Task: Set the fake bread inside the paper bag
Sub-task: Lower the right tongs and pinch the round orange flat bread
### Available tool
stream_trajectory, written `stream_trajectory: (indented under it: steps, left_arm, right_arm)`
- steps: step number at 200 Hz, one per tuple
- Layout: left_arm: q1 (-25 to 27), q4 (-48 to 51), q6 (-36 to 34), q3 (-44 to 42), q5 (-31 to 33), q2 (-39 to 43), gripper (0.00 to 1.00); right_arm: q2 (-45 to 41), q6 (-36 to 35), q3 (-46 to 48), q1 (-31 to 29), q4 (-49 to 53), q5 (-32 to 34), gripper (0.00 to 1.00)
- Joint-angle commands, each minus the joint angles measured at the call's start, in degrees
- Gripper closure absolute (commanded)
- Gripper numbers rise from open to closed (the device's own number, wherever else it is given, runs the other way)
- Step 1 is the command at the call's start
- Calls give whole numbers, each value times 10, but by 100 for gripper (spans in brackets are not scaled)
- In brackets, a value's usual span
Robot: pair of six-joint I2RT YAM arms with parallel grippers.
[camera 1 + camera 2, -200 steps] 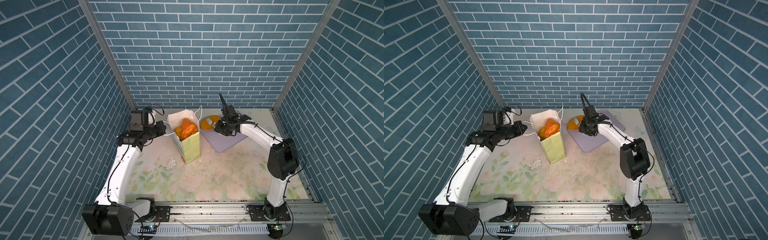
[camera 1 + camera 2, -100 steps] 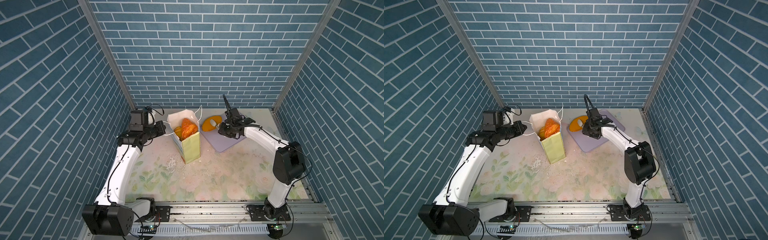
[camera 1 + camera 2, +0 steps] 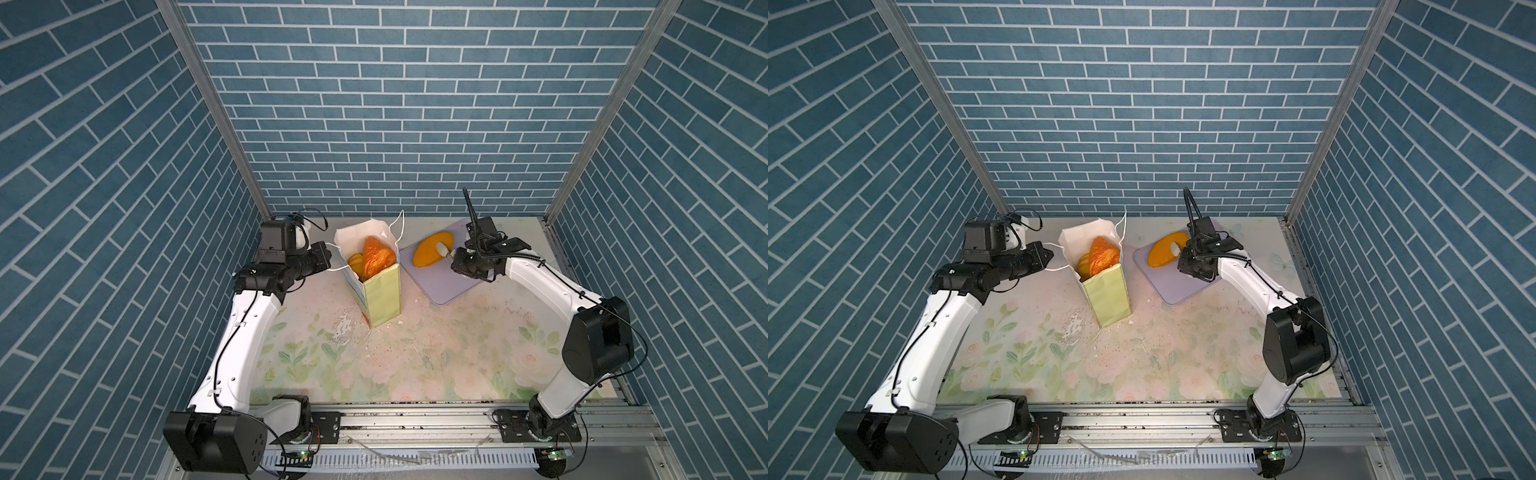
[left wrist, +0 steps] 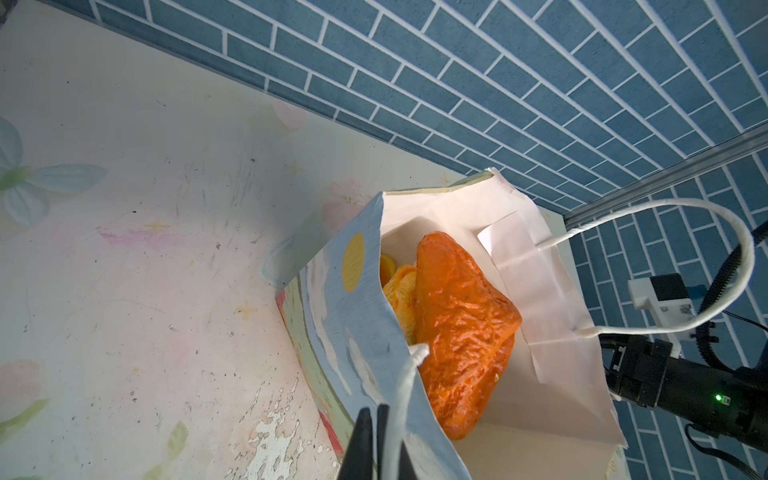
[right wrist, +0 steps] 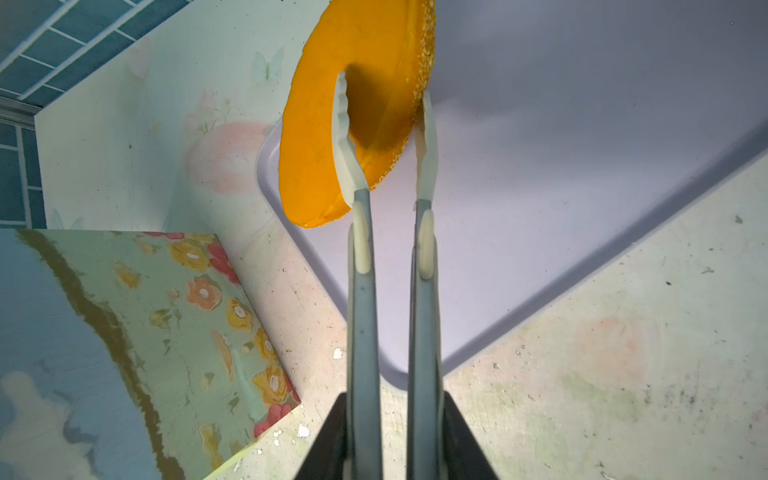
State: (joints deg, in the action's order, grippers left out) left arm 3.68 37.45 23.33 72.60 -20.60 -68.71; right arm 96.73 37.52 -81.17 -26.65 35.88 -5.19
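Observation:
The paper bag (image 3: 380, 297) (image 3: 1106, 299) stands upright left of centre in both top views. Its open mouth holds fake bread: a large red-brown croissant (image 3: 376, 257) (image 4: 457, 332) and yellow rolls (image 3: 355, 262) (image 4: 401, 299). My left gripper (image 3: 328, 249) (image 4: 374, 411) is shut on the bag's near white cord handle at the rim. A flat round orange bun (image 3: 432, 255) (image 5: 316, 137) sits tilted on the lilac tray (image 3: 449, 282) (image 5: 582, 166). My right gripper (image 3: 445, 251) (image 5: 382, 87) pinches the bun's rim between its pale fingertips.
The tray lies just right of the bag, by the back wall. Blue brick walls close in the back and both sides. Crumbs and flaked patches (image 3: 345, 332) dot the floral table in front of the bag. The bag's far handle (image 4: 706, 257) loops up toward my right arm.
My right gripper has narrowed onto the bun and drawn slightly right and toward the front, the bun shifting with it. The left arm and the bag have not moved.

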Motion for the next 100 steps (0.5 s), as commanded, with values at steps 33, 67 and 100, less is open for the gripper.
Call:
stream_trajectory:
  steps: [33, 67, 100]
  left_arm:
    - [2, 6, -5, -8, 2, 9, 92]
    - [2, 5, -5, -7, 1, 8, 92]
    - [2, 2, -4, -9, 1, 6, 92]
  right_arm:
    - [-20, -4, -9, 4, 15, -15, 56]
    - [-18, 1, -10, 4, 13, -20, 52]
    - [-7, 23, -9, 3, -9, -30, 50]
